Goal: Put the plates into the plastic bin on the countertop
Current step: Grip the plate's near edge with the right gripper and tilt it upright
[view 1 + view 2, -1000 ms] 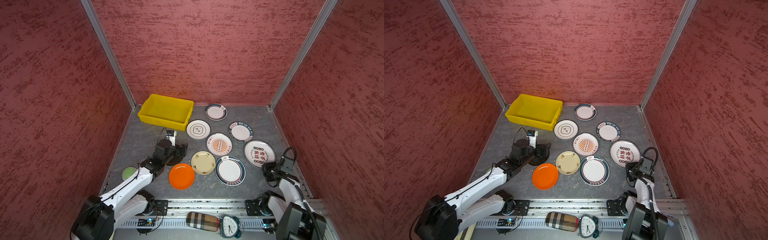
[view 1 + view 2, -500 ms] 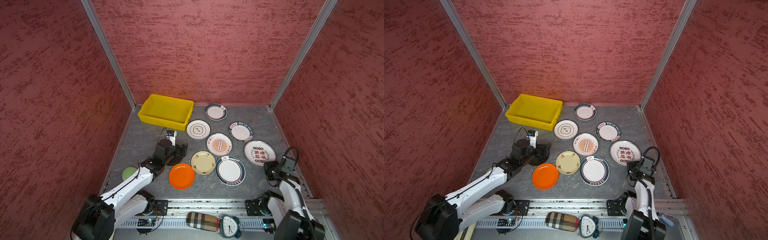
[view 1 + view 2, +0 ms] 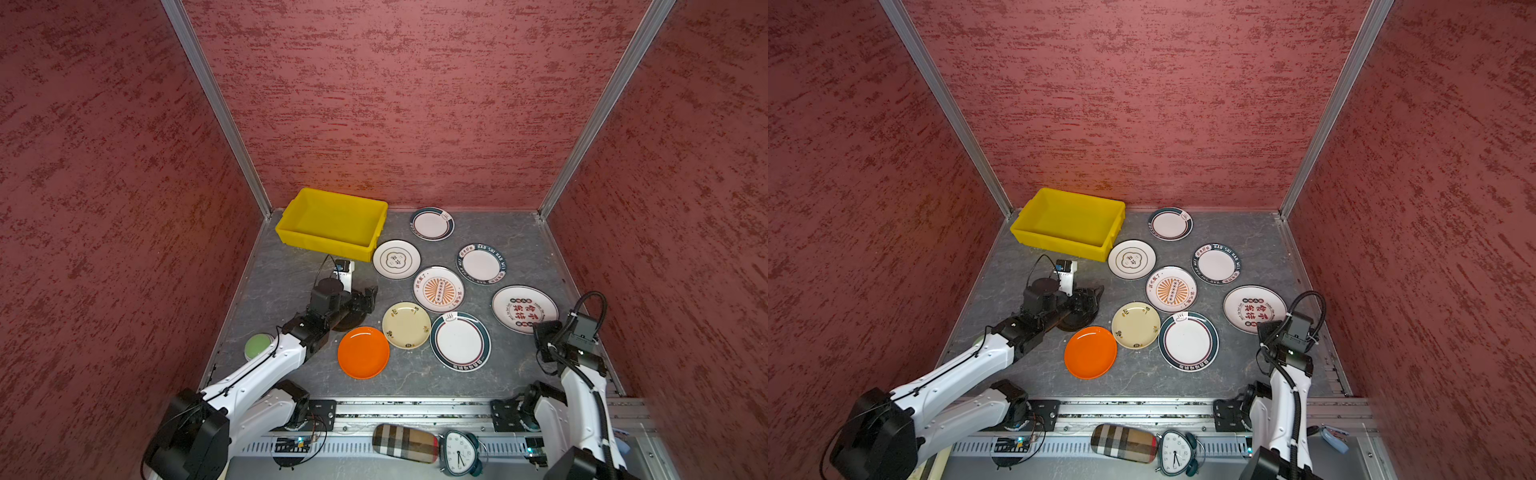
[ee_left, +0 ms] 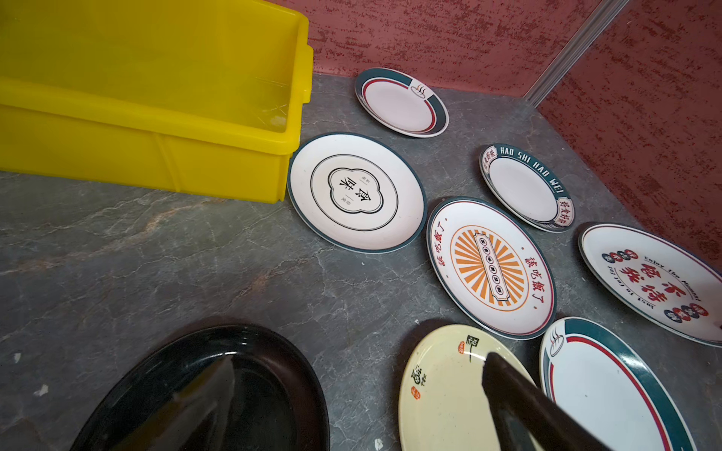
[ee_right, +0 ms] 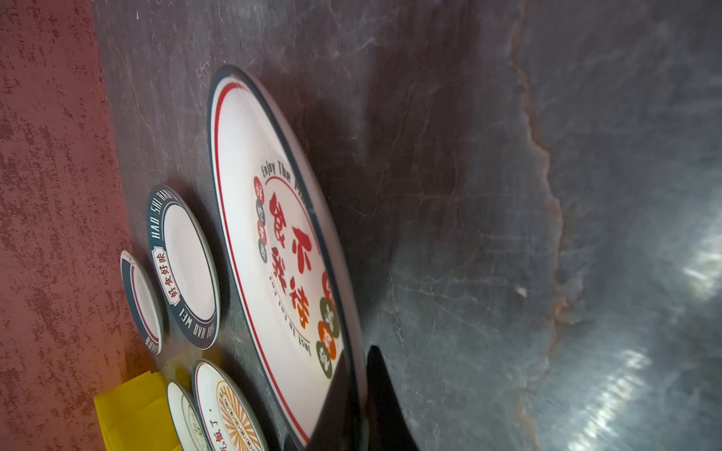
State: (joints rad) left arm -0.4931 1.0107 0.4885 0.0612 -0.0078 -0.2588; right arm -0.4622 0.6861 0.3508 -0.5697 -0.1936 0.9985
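Bin (image 3: 324, 245) at 11 o'clock sits empty, so you've none in yet & all nine plates (image 3: 363, 352) left on the countertop (image 3: 282, 282): L gripper (image 3: 368, 297) gapes over the black plate (image 4: 156, 371) at 9, R gripper (image 5: 359, 363) pinches the red-script plate (image 3: 524, 308) by its rim at 3.

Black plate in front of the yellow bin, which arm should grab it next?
Left. The left hand hangs open right over the black plate, near the plastic bin. The right hand is far across, shut on the rim of the red-lettered plate.
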